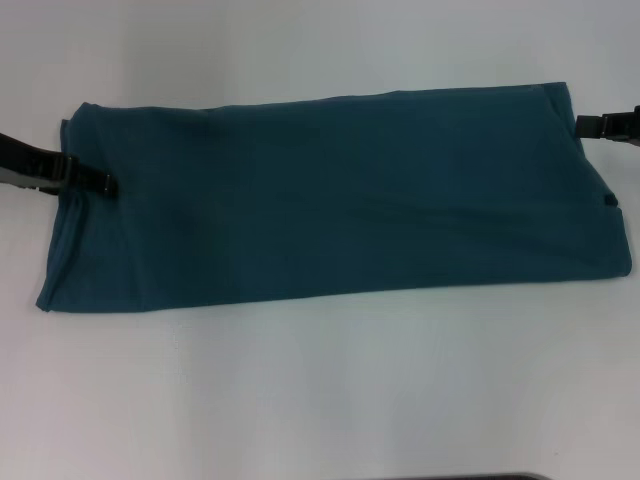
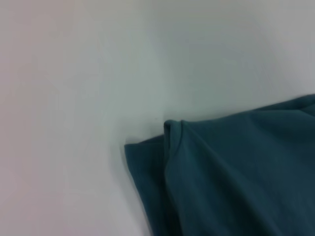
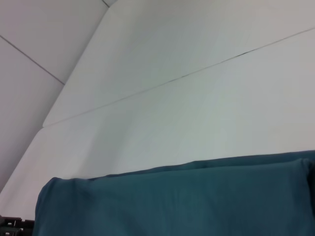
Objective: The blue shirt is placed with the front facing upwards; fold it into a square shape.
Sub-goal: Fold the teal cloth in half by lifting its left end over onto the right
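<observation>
Partly, blue shirt (image 1: 340,195) folded, print hidden

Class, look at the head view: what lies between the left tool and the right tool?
Only the blue shirt, folded into a long band on the white table, spans from the left tool to the right tool. Nothing else lies between.

Black, seemingly grey-backed left pincer (image 1: 100,184)

Nothing readable is showing anywhere: the blue shirt (image 1: 330,195) is lying folded in a long band with only plain teal cloth facing up, and no print, label or number is coming through.
</observation>
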You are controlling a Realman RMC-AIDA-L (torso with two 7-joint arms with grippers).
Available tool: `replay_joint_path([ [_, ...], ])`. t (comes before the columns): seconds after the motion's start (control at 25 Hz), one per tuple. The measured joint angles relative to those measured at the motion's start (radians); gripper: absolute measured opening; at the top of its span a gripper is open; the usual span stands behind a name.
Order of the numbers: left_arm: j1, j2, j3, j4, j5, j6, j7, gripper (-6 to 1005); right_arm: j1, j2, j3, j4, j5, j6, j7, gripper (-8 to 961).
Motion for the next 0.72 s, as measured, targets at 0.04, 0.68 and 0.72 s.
replay_joint_path([
  [0.04,0.000,0.000,-0.001,0.000,0.000,0.002,0.000,842,0.000,0.000,0.000,0.000,0.000,0.000,0.000,8],
  [0.68,-0.004,-0.004,0.001,0.011,-0.019,0.048,0.011,841,0.000,-0.001,0.000,0.000,0.000,-0.001,-0.005,8],
  [0.72,-0.005,-0.004,0.001,0.010,-0.024,0.050,0.014,841,0.000,-0.002,0.000,0.000,0.000,-0.002,-0.005,8],
])
